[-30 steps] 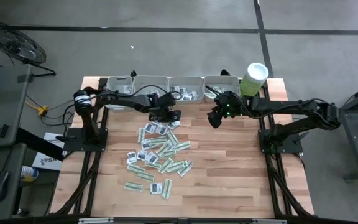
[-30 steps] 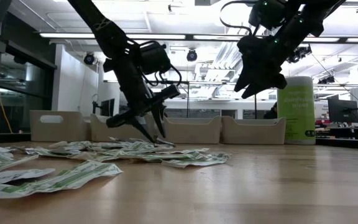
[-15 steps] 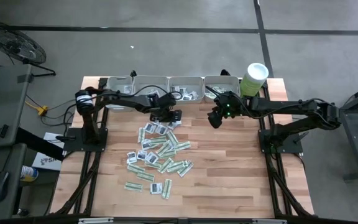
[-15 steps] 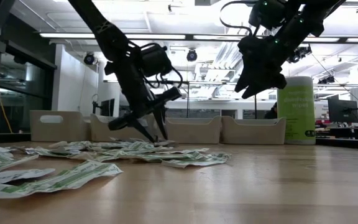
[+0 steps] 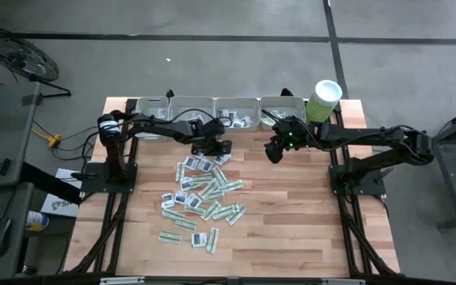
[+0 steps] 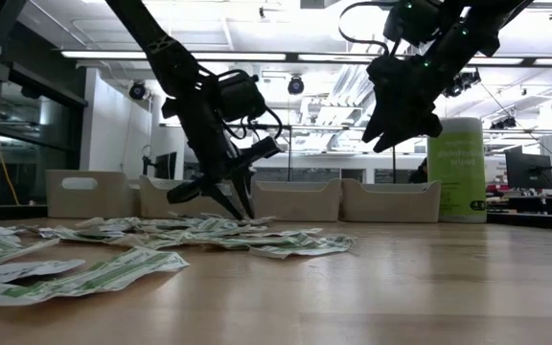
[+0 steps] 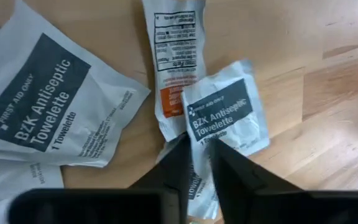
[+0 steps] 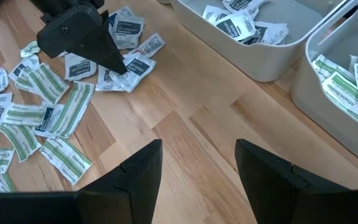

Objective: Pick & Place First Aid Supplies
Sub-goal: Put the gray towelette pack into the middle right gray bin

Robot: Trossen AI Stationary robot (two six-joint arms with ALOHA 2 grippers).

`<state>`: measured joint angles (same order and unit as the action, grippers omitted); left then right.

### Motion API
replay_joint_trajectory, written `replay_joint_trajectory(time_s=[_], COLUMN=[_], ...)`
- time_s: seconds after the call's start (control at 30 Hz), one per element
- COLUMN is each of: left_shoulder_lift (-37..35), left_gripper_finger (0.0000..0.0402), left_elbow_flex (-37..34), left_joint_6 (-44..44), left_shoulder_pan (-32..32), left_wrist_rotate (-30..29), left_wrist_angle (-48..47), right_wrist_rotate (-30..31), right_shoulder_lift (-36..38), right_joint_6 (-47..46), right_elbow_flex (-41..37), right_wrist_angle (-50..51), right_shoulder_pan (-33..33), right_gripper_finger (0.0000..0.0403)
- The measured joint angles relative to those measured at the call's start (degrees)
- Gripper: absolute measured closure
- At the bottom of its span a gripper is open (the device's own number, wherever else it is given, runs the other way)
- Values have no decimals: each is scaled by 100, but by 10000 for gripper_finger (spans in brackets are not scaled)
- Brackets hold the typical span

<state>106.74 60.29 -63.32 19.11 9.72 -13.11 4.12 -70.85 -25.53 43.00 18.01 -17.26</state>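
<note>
Near edge of the surface [image 5: 291,229]: bare wood on the right; the scatter of first aid supplies [image 5: 204,194] lies left of centre, green-white strips and white towelette packets mixed, pointing every which way.

Step in hand: the pick. The left hand [image 7: 194,163] is down at the far end of the scatter with its fingers drawn in close on a BZK antiseptic towelette packet [image 7: 225,115]. The packet's near edge sits in the narrow gap between the fingertips, so I read this as a pinch just taking hold, not yet a lift.

Packet's lie: flat on the wood, squarish, so its long axis is weak. In the left wrist view the dark label runs on a slant across the line of the fingers. It overlaps a narrow white packet with an orange band [image 7: 174,68]; a bigger towelette packet [image 7: 48,106] lies just beside, apart.

Next move, as I judge it: raise the pinch straight up without dragging the neighbour, then carry back to the tray of towelettes [image 5: 238,115].

Right hand [image 8: 194,165]: fingers wide apart, holding nothing, hovering over bare wood in front of the grey trays [image 8: 260,56].

Farthest: pale green tub [image 5: 324,100] at the far right corner.
</note>
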Motion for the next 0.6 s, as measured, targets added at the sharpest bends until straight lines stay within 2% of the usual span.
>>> replay_joint_trajectory(time_s=[0.13,0.33,0.6], left_shoulder_lift=[4,-118,-748], left_gripper_finger=[394,399,400], left_elbow_flex=[-7,-24,230], left_joint_6=[132,272,576], left_shoulder_pan=[0,-2,-2], left_wrist_rotate=[22,132,42], left_wrist_angle=[-32,-140,-574], right_wrist_rotate=[0,-88,-131], right_shoulder_lift=[0,0,0], right_joint_6=[-8,-14,-56], right_elbow_flex=[0,0,0], right_wrist_angle=[4,5,20], right_shoulder_pan=[0,0,2], right_gripper_finger=[206,206,206])
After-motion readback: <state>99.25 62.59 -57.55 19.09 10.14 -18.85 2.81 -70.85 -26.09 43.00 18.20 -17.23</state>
